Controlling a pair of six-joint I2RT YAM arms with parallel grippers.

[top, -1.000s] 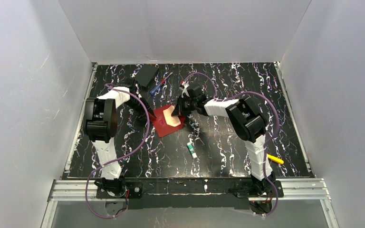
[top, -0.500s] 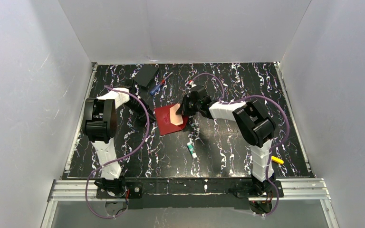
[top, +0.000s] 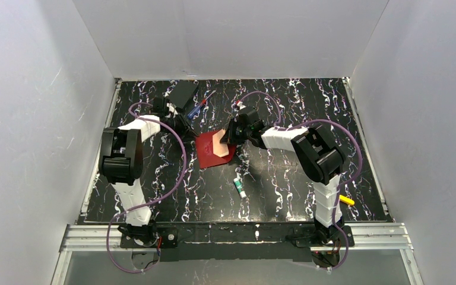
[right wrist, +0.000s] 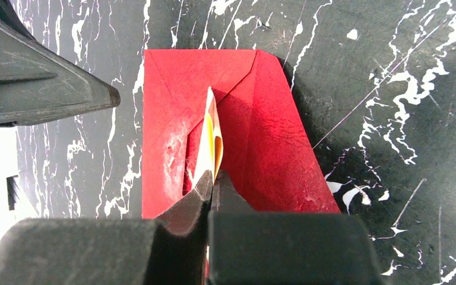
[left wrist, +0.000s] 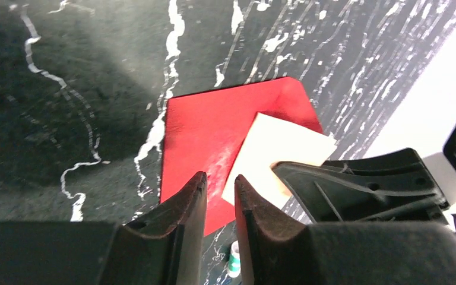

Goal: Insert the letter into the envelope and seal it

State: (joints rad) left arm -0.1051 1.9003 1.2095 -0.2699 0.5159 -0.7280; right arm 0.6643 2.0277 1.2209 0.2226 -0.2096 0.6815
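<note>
The black marbled table (top: 285,101) is carrying everything, and the envelope (right wrist: 267,136) is lying flat near its middle, with nothing pressing it down. The letter (right wrist: 211,130) is standing on its edge over the envelope, bending a little, with its lower end touching the red paper. The right gripper (right wrist: 212,181) is clenching the near edge of the letter tightly. The left gripper (left wrist: 218,187) is hovering beside the envelope, apart from it, with its jaws almost closed on nothing.

I am thinking the main danger is coming from the free envelope: if the right arm is pushing the letter forward, the envelope is probably sliding away with it instead of receiving it. The letter, gripped at only one edge, is also risking to buckle or to ride over the top of the red paper. Whether the pocket is gaping enough, I cannot tell, so the letter's edge may be catching on a seam
</note>
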